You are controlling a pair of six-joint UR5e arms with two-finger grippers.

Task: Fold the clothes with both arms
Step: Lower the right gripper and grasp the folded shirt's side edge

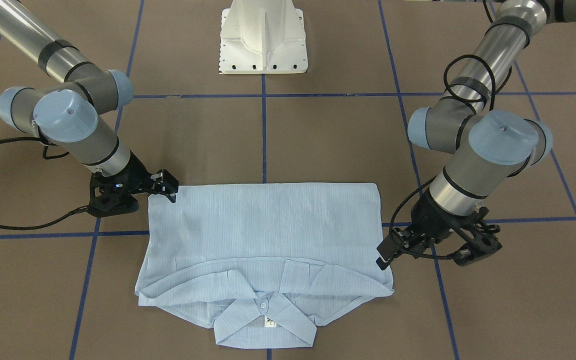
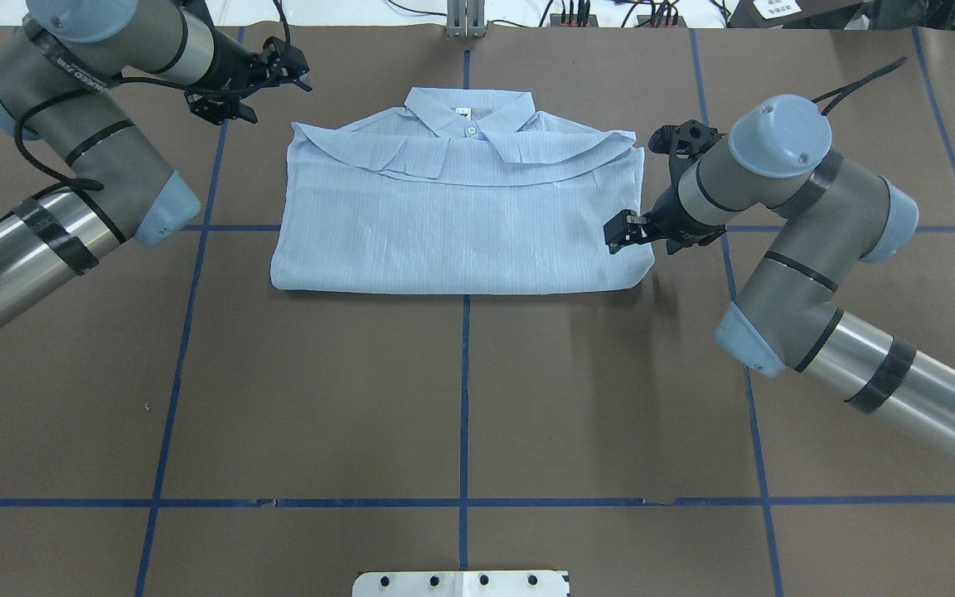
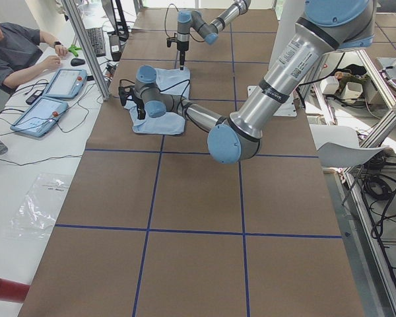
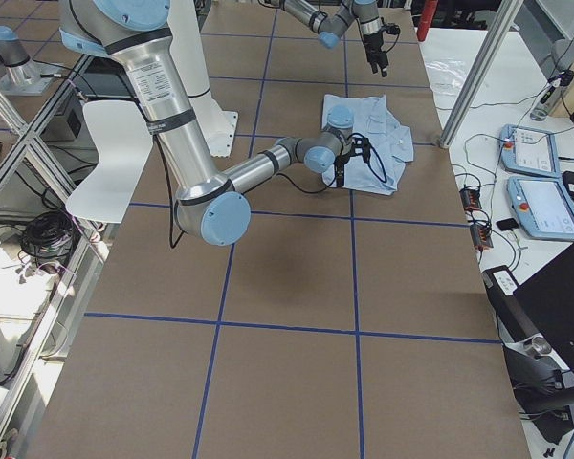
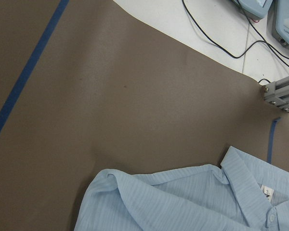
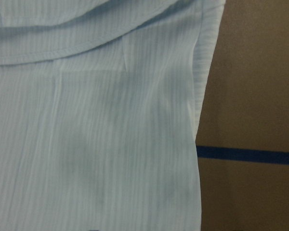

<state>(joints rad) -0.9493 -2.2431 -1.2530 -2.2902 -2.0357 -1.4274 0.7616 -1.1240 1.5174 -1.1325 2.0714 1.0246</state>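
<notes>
Shirt lies folded between left pincer and right pincer, both parted and empty; late stage, I judge, and the next move needs side-edge grasps for another fold.

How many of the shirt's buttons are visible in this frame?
1: a white button at the collar of the folded shirt, on the side far from the robot. More may be hidden under the folds.
</notes>
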